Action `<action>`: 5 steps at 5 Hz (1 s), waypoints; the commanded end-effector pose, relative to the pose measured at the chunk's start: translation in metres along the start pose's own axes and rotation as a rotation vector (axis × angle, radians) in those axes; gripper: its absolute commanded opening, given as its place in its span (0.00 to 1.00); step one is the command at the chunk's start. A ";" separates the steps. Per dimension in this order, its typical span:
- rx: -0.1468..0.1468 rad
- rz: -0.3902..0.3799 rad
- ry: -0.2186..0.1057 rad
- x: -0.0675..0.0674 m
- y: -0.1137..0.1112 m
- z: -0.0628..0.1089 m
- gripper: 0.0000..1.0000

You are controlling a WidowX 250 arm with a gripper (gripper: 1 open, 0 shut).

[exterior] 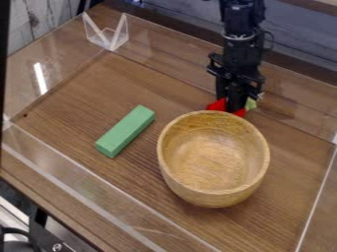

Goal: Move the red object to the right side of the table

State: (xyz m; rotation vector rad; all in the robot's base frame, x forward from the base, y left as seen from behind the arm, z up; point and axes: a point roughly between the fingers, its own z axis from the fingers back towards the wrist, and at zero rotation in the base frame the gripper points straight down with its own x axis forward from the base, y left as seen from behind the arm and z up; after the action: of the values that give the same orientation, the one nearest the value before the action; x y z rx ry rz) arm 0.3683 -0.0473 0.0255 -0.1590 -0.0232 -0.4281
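1. Surface: brown wood-grain table (pixel 66 123), planks running diagonally across the view; low clear walls along its edges, a grey-blue strip beyond the far edge.
2. Landmark: the wooden bowl (pixel 214 158), round, tan, upright, mouth toward the camera, pale rim. Inside, nothing but its smooth curved wall and floor.
3. Robot arm (pixel 242 34): dark, jointed, entering at the top of the view and reaching down to the table just beyond the bowl's far rim. A thin cable loops at its side.
4. Gripper (pixel 235 99): black, fingers pointing down, directly beyond the bowl. Jaws drawn in close, clenched on the red object; no wide gap between the fingers.
5. Red object (pixel 227 105): small, bright red, rounded, with a light green leafy tip showing on the side away from the green block. Sits at the fingertips, just past the bowl's far rim. Partly covered by the fingers, and its lower edge comes right up to the rim in this view; cannot tell whether it touches the bowl, nor whether it is lifted off the wood.
6. Green block (pixel 125 132): rectangular, lying flat on the image-left side of the bowl, apart from it, long side slanting.
7. Clear container (pixel 106 32): transparent, angular, well apart from the bowl, toward the far image-left corner.
8. Dark cables (pixel 19 234): near image-left corner, well apart from the bowl.
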 end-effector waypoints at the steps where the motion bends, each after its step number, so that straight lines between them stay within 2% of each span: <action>1: 0.001 -0.011 -0.018 0.008 -0.018 -0.011 0.00; 3: -0.004 -0.126 0.000 0.002 -0.019 -0.003 0.00; 4: 0.012 -0.092 -0.017 0.000 -0.028 0.010 0.00; 5: 0.011 -0.116 -0.021 -0.011 -0.053 0.018 0.00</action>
State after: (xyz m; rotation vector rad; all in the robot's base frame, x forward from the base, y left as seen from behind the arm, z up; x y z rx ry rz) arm 0.3335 -0.0838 0.0347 -0.1532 -0.0095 -0.5402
